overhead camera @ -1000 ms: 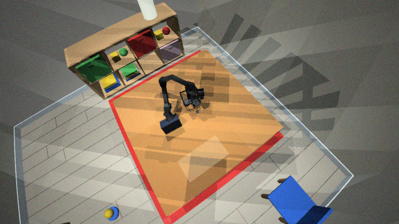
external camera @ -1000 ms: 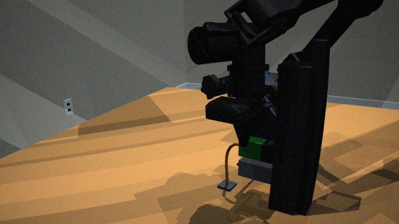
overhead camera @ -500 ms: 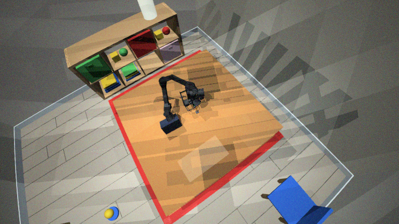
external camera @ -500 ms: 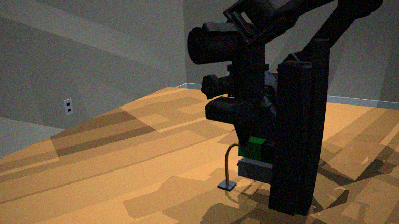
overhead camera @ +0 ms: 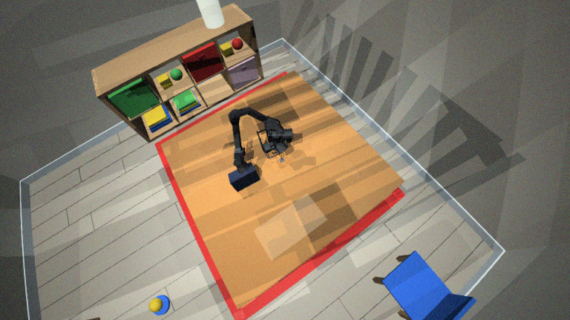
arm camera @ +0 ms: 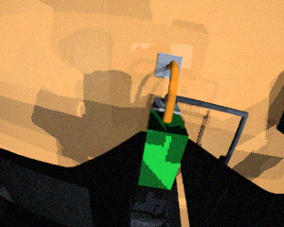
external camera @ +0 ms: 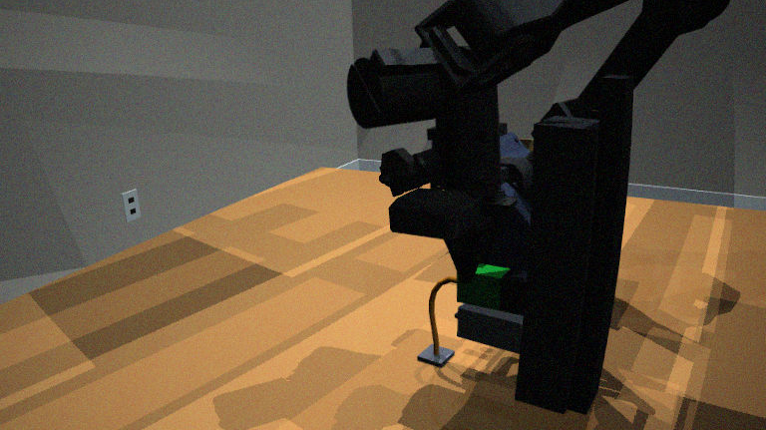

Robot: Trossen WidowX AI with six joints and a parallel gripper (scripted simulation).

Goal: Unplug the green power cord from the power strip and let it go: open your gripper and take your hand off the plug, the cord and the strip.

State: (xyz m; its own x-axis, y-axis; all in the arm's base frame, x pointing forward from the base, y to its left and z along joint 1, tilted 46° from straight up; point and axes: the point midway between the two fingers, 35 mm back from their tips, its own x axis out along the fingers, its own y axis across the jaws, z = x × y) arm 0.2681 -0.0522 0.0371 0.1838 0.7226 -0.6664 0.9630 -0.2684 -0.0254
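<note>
The green plug (external camera: pixel 479 292) (arm camera: pixel 157 163) sits on the dark grey power strip (external camera: pixel 488 328) (arm camera: pixel 149 208); I see no clear gap between them. Its orange cord (external camera: pixel 433 312) (arm camera: pixel 171 95) arches from the plug's end down to a small grey plate (external camera: pixel 436 356) (arm camera: pixel 162 61) on the table. My gripper (external camera: pixel 477 278) (arm camera: pixel 164 140) points down over the strip, with one finger against each side of the plug, shut on it. The arm hides part of the plug and strip in the exterior view. In the top view they are too small to make out.
A thin dark rectangular frame (arm camera: pixel 213 106) stands right of the plug in the wrist view. The arm's base (overhead camera: pixel 244 177) is close by on the wooden table top (overhead camera: pixel 235 232). A shelf unit (overhead camera: pixel 168 50) stands behind, and a blue chair (overhead camera: pixel 413 285) stands at the lower right.
</note>
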